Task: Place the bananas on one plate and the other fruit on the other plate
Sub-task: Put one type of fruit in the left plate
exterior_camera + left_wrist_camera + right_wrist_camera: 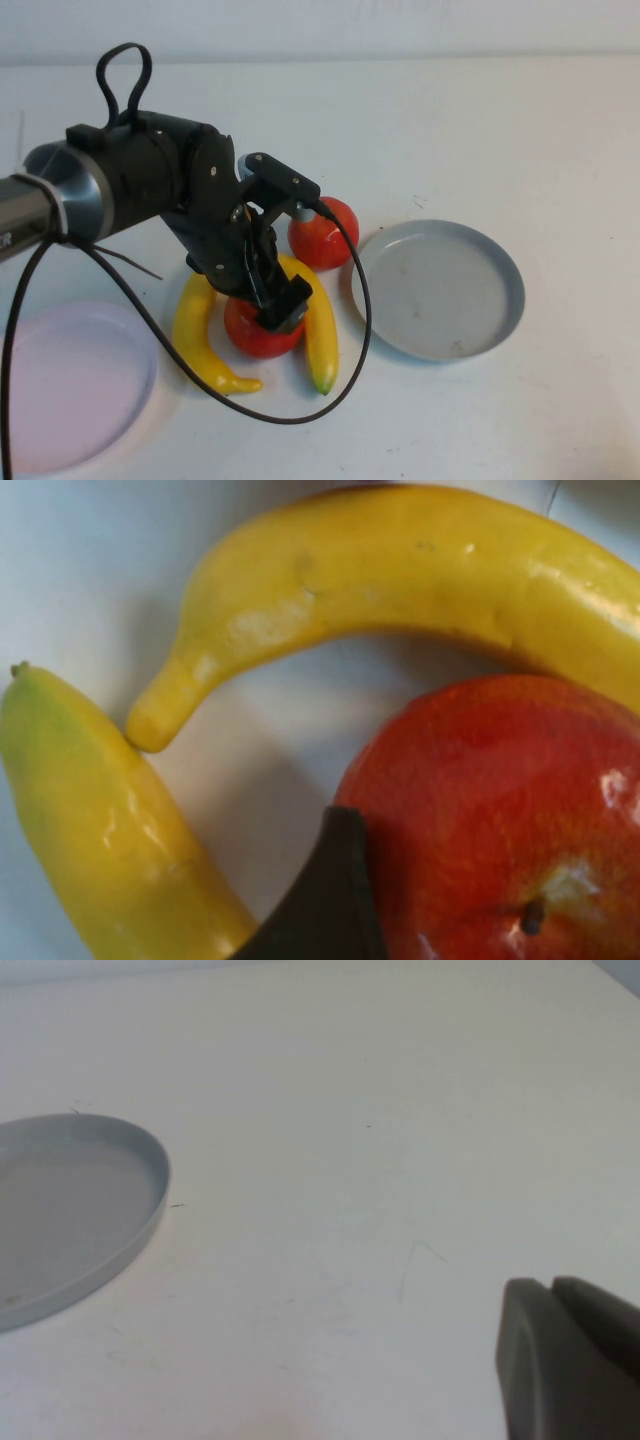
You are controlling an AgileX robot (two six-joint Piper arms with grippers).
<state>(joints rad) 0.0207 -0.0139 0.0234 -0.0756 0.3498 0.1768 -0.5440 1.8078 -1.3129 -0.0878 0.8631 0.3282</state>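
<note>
My left gripper [280, 305] is down over the near red apple [252, 338], which sits on the table between the two yellow bananas [195, 335] [321, 335], and is still open around it. In the left wrist view one dark finger [330, 900] is at the apple's [500, 800] side, with the bananas [400, 570] [110, 820] beside it. The second apple [325, 235] lies just behind. The grey-blue plate [437, 290] is empty on the right, and the pale pink plate [70, 385] is empty at the front left. My right gripper [570, 1360] is shut and empty, low over bare table beside the grey-blue plate [70, 1210]; it is out of the high view.
A black cable [300, 415] from the left arm loops down onto the table in front of the fruit. The white table [500, 120] stretches behind and to the right of the plates.
</note>
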